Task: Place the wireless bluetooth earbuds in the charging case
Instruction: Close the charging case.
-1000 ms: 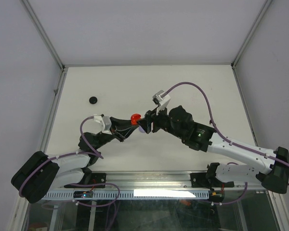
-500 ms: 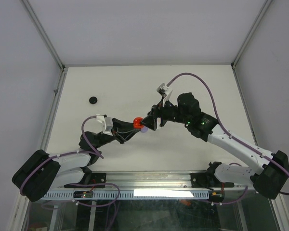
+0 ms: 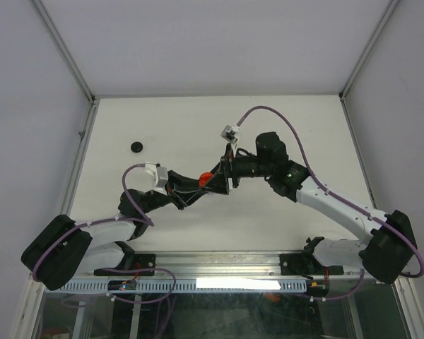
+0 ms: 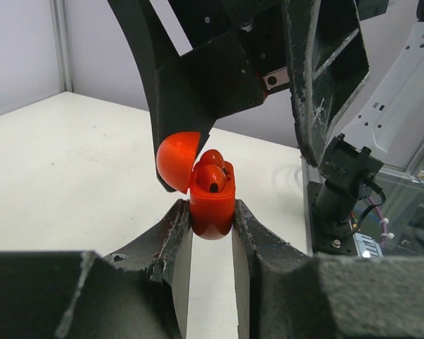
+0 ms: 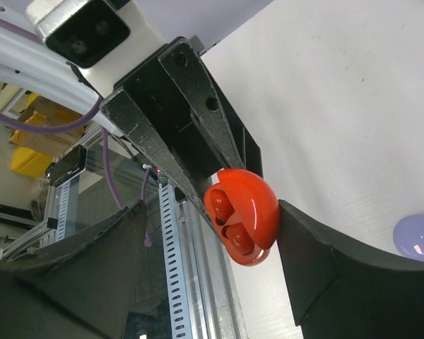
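The left gripper (image 4: 210, 224) is clamped narrow on the lower body of the red charging case (image 4: 212, 205). It holds the case upright in the air over the middle of the table (image 3: 268, 127), likely so the mouth faces up within the other arm's reach. The lid (image 4: 177, 157) is tipped back, and two red earbuds (image 4: 210, 169) sit in their wells, seemingly seated. The right gripper (image 5: 212, 212) stands wide, one finger on each side of the case without pinching it, probably placed to push the lid down.
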Controlling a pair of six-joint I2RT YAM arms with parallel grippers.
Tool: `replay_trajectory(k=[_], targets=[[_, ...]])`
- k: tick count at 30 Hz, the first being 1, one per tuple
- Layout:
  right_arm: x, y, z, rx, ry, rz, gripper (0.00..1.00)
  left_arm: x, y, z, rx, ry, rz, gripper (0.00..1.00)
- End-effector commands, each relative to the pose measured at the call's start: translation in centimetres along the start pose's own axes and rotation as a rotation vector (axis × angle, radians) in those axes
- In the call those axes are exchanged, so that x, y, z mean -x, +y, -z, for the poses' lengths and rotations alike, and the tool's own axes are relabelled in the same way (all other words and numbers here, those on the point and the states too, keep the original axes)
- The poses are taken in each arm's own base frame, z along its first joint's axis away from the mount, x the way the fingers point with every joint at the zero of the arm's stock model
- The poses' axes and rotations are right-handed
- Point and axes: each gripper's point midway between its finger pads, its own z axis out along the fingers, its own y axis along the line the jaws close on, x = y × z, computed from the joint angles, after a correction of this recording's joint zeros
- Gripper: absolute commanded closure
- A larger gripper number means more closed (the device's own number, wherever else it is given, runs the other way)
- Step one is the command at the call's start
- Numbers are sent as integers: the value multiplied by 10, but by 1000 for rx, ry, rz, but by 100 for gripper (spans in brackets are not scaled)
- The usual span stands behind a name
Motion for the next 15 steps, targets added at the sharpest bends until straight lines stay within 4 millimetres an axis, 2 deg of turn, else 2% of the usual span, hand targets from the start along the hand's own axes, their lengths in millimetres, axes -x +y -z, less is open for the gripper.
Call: replay_trajectory(k=[1, 4, 9, 12, 15], targets=[[23, 32, 11, 139, -64, 79, 26, 15, 0, -6, -4, -49, 30, 96], [21, 40, 14, 178, -59, 86, 27, 10, 5, -5, 29, -40, 71, 95], [25, 29, 20, 133, -90, 84, 27, 1, 10, -2, 64, -14, 132, 94], [28, 12, 24, 38, -119, 78, 27, -7, 14, 0, 102, 13, 198, 93], [28, -14, 32, -127, -142, 89, 26, -23, 20, 4, 169, 73, 314, 92]])
